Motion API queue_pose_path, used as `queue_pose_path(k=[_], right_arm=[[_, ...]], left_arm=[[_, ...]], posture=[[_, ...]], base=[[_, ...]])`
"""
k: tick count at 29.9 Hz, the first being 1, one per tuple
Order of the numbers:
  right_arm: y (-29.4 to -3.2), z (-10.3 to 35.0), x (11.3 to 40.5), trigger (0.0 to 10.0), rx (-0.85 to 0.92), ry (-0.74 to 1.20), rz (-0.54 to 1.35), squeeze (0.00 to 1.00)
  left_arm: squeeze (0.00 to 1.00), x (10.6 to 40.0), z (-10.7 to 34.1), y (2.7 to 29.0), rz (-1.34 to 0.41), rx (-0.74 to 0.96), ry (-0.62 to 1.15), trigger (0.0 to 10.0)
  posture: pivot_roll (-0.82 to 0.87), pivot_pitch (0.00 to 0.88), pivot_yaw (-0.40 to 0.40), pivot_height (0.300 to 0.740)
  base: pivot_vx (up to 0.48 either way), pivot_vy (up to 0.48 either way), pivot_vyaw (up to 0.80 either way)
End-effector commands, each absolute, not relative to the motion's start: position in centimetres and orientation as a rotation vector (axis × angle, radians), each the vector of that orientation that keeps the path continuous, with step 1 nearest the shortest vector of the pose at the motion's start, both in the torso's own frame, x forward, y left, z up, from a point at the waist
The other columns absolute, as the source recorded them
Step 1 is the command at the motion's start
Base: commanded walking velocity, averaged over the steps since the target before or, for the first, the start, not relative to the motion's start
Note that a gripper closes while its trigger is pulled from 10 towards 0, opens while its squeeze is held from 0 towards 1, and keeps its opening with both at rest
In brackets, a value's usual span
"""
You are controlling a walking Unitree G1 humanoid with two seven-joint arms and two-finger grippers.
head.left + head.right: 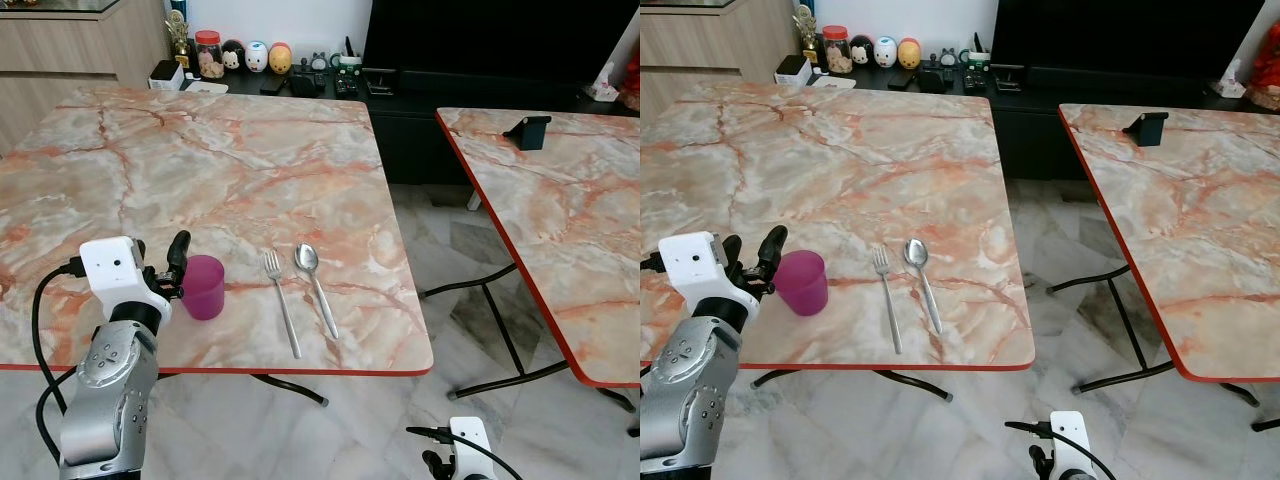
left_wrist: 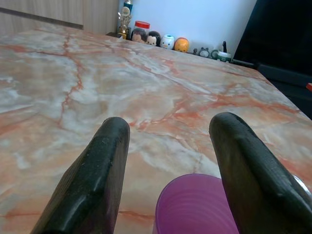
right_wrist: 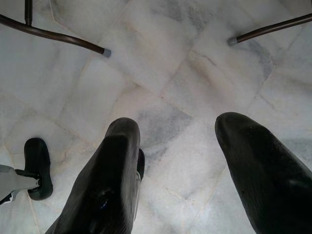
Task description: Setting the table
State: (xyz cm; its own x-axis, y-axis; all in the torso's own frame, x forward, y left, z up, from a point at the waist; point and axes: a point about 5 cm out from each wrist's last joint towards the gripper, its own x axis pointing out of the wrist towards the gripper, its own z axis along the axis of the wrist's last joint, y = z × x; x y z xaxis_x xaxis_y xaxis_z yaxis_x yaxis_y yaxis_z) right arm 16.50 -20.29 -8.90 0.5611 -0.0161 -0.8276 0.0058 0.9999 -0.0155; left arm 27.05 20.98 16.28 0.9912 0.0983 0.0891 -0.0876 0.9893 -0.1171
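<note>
A purple cup [image 1: 204, 287] stands upright near the front edge of the marble table [image 1: 240, 150]. To its right a fork [image 1: 281, 300] and a spoon [image 1: 315, 285] lie side by side, handles toward me. My left gripper [image 1: 752, 248] is open just left of the cup. In the left wrist view the cup's rim [image 2: 195, 204] sits low between the two spread fingers [image 2: 92, 180], with no clear contact. My right gripper [image 3: 175, 131] hangs open over the floor below the table's front right corner.
A second marble table [image 1: 560, 210] stands to the right with a black stand [image 1: 527, 130] on it; a floor gap [image 1: 440, 230] separates the tables. Behind are a dark TV cabinet [image 1: 400, 100] and small figurines [image 1: 255, 57]. Folding table legs [image 1: 290, 388] cross the tiled floor.
</note>
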Motion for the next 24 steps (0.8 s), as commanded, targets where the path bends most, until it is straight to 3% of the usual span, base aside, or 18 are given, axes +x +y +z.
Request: queue_pose_path(k=[1,14,21,24], right_arm=[[-20.5,-8.9,16.4,10.0,-0.011,0.976,-0.018,0.0],[-20.4,-8.9,16.4,10.0,-0.018,0.98,-0.007,0.0],[-20.4,-8.9,16.4,10.0,-0.016,0.978,-0.007,0.0],[-20.4,-8.9,16.4,10.0,-0.017,0.979,-0.005,0.0]], left_arm=[[0.0,27.2,16.9,20.7,0.087,-0.121,-0.116,10.0],[0.0,27.7,17.8,19.8,0.056,-0.137,-0.153,10.0],[0.0,27.8,18.2,19.4,0.003,-0.138,-0.163,10.0],[0.0,27.7,18.2,18.5,-0.1,-0.14,-0.128,10.0]], posture=[[0.08,0.0,-0.079,0.74],[0.08,0.0,-0.078,0.74],[0.09,0.0,-0.078,0.74],[0.09,0.0,-0.078,0.74]], base=[[0.0,0.428,0.0],[0.0,0.424,0.0],[0.0,0.0,0.0],[0.0,0.0,0.0]])
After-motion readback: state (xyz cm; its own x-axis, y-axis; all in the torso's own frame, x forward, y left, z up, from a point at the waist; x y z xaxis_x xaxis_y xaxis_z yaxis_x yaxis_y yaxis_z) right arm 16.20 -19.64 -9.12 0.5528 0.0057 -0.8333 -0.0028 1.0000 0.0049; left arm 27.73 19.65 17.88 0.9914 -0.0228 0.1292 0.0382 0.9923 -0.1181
